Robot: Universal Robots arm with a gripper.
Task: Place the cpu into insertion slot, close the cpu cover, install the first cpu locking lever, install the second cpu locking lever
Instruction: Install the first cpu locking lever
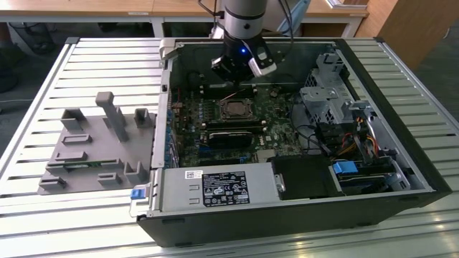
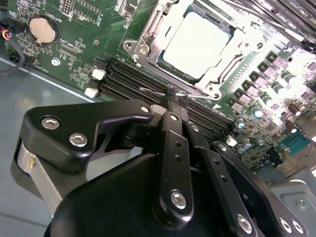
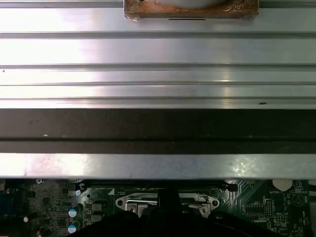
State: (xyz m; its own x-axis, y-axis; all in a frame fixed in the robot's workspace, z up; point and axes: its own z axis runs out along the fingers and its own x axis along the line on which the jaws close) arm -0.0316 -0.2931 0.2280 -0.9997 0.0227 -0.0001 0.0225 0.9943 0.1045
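Your end effector (image 2: pixel 170 98) stood low inside the open computer case (image 1: pixel 401 177) on the slatted table (image 1: pixel 107 59). Its fingers were pressed together, with nothing clamped between them that I could make out. In the second wrist view the cpu (image 2: pixel 197 43) sat flat in the insertion slot (image 1: pixel 235 110). The cpu cover (image 2: pixel 149 30) lay down around it, the chip's pale face showing through the cut-out.

The joined tips were at the thin wire locking lever (image 2: pixel 153 90). It ran along the socket edge that faces the black memory slots (image 2: pixel 123 81), and the tips seemed to be touching it.

I judged the step in hand to be seating a lever. Doing it well meant keeping the tips square on the wire, since so thin a rod could slide off a narrow point and spring up. A steady push downward, followed by a move sideways under the catch, would have served better than a fast jab. You also had to keep the tips clear of the memory slots and of the small parts on the green circuit board (image 2: pixel 79 44).
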